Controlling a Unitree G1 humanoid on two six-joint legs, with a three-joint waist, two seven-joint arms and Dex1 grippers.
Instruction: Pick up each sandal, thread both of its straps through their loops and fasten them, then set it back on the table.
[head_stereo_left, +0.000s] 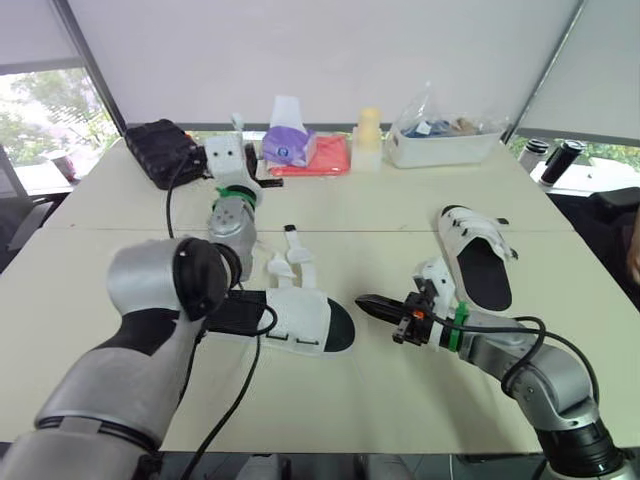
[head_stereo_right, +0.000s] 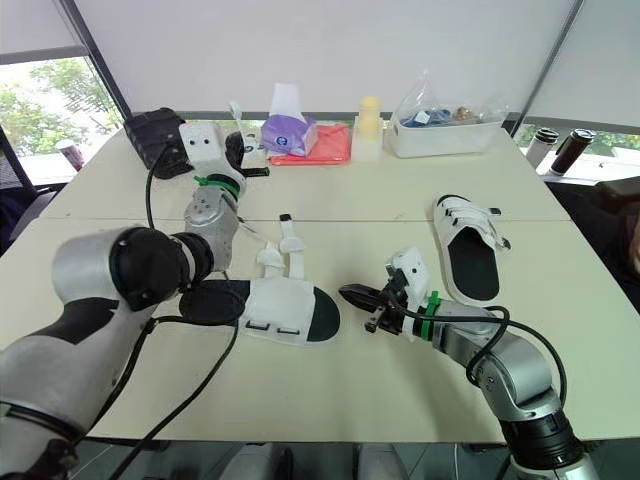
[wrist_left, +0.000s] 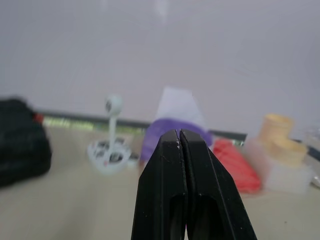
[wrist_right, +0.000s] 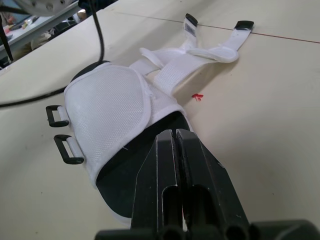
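Unfastened sandal (head_stereo_left: 300, 322) flat on the table (head_stereo_left: 400, 210), left of centre. Both straps (head_stereo_left: 296, 246) splayed loose toward the far side, out of the two black loops (wrist_right: 62, 135) on the near edge of the white upper. Second sandal (head_stereo_left: 480, 256) well apart to the right, also flat, straps across its top.

Right gripper (head_stereo_left: 364, 303) low over the table, just beside the right end of the unfastened sandal. Fingers pressed together on nothing. Left gripper (wrist_left: 179, 133) raised and aimed at the far side, fingers likewise clenched and empty.

Along the far edge: black bag (head_stereo_left: 160, 150), purple tissue box (head_stereo_left: 290, 142), red cloth (head_stereo_left: 332, 156), pale yellow container (head_stereo_left: 369, 135), clear bin (head_stereo_left: 445, 142).
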